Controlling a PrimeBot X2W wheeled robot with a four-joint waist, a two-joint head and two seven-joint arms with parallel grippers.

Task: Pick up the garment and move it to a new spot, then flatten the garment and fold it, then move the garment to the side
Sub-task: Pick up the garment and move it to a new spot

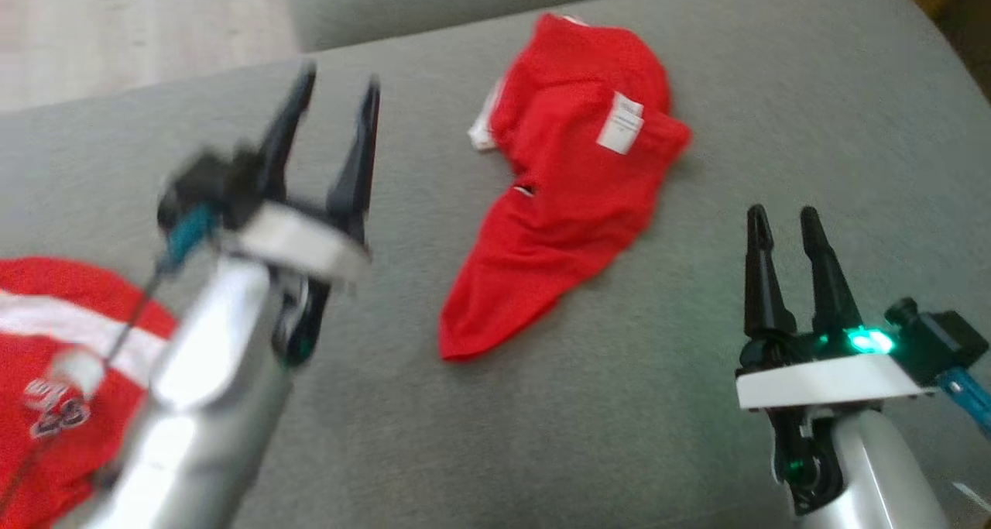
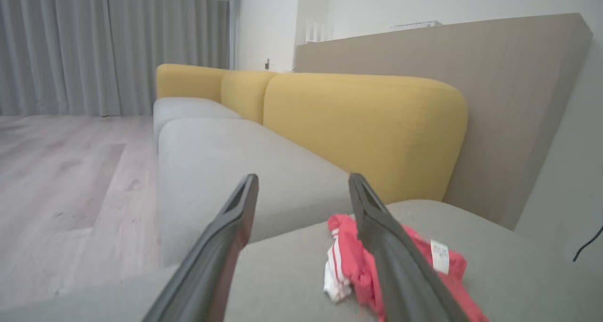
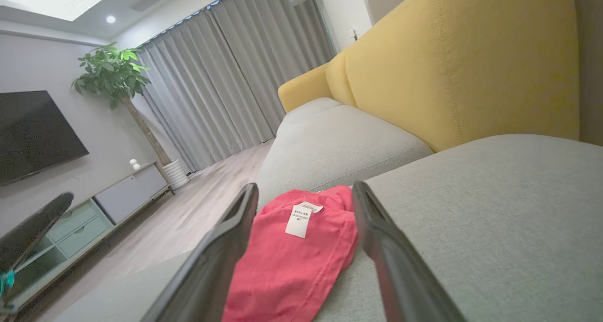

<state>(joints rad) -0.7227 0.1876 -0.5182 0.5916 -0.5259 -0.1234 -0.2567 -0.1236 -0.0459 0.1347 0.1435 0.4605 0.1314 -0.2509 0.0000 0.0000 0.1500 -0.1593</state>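
Nearest the robot, at the lower left of the head view, a second red garment (image 1: pixel 46 343) with a white band and some print lies partly under the pale left forearm. The left gripper (image 1: pixel 341 81) shows blurred above the grey seat cushion (image 1: pixel 774 87), its two dark fingers spread apart with nothing between them. At the lower right the right gripper (image 1: pixel 783 213) also stands with its fingers parted and empty, a green light glowing at its base. Between the two grippers and a little beyond them, touching neither, lies the red garment (image 1: pixel 569 196), on the middle of the cushion. It is crumpled and not flat: bunched and folded over at the far end, narrowing to a rounded point at the near end. A white label (image 1: pixel 622 124) lies face up on its far part, and a bit of white striped trim (image 1: pixel 484 122) sticks out at its left edge. Beyond the garment, the left wrist view shows more grey seats backed by yellow backrests (image 2: pixel 362 124), with a pale wooden floor (image 2: pixel 61 171) beside them and grey curtains (image 2: pixel 94 44) farthest off.
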